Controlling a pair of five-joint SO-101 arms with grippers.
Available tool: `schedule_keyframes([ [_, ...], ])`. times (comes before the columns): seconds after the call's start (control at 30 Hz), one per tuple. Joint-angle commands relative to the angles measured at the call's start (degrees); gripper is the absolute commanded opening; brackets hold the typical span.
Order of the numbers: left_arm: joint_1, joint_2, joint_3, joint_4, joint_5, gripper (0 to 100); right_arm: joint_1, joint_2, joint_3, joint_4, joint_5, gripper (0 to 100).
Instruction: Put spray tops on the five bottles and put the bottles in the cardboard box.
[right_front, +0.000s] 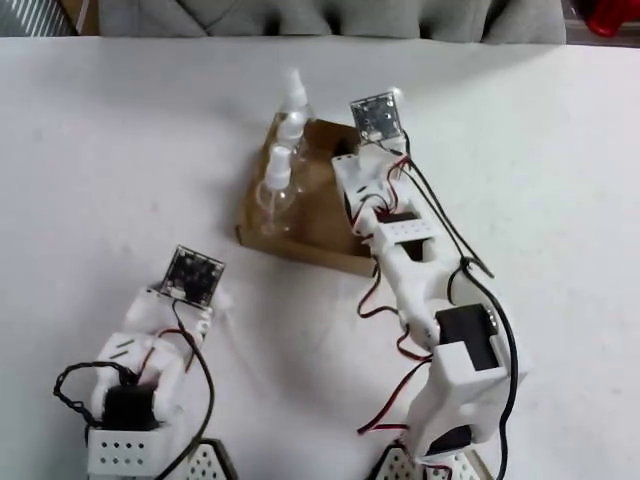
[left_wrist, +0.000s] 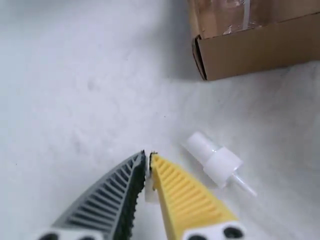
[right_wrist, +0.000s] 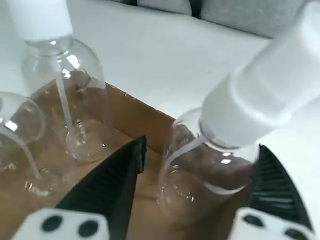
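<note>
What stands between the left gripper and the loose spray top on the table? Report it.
Nothing visible does. The spray top lies on bare table right beside the left gripper, whose jaws are shut; the cardboard box sits beyond it.

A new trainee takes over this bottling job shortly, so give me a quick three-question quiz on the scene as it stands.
1. True or false: the left pincer grips the loose spray top.
2. How many bottles appear in the right wrist view: A one, B three, C five?
3. Fill in: the arm over the cardboard box is the ___ one.
Key: 1 false, the top lies free on the table; 2 B; 3 right.
</note>
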Motion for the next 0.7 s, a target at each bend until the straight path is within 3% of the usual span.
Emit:
schedule_keyframes([
  [0.0,-0.48,-1.01,-0.09,-0.09,-0.44,2,-0.13,-1.19,-1.58,-0.66,0.62,33.7],
  [0.27,-0.48,-1.01,-0.09,-0.09,-0.44,2,-0.04,-2.59,-1.49,-0.57,0.18,36.3],
  [0.67,-0.48,-1.01,-0.09,-0.7,-0.44,2,0.22,-20.26,10.11,0.75,0.18,36.3],
])
